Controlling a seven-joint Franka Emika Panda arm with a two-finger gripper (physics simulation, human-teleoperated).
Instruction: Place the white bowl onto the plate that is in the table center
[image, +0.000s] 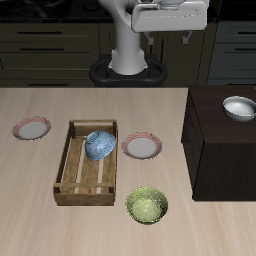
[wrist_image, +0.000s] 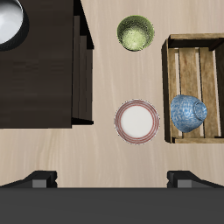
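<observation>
The white bowl (image: 238, 108) stands on top of the black cabinet (image: 222, 150); it also shows in the wrist view (wrist_image: 9, 22), cut by the frame edge. The plate (image: 142, 147) with a pale pink rim lies in the table's middle, beside the wooden crate; the wrist view shows it too (wrist_image: 137, 121). My gripper (image: 172, 18) hangs high above the table's back, near the robot base, far from both. In the wrist view the gripper (wrist_image: 112, 179) has its fingertips (wrist_image: 39, 179) wide apart and holds nothing.
A wooden crate (image: 88, 162) holds a blue-and-white patterned bowl (image: 98, 145). A green ribbed bowl (image: 147, 205) sits near the table's front edge. A second plate (image: 32, 128) with a redder rim lies to the left of the crate. The table (image: 150, 105) is light wood.
</observation>
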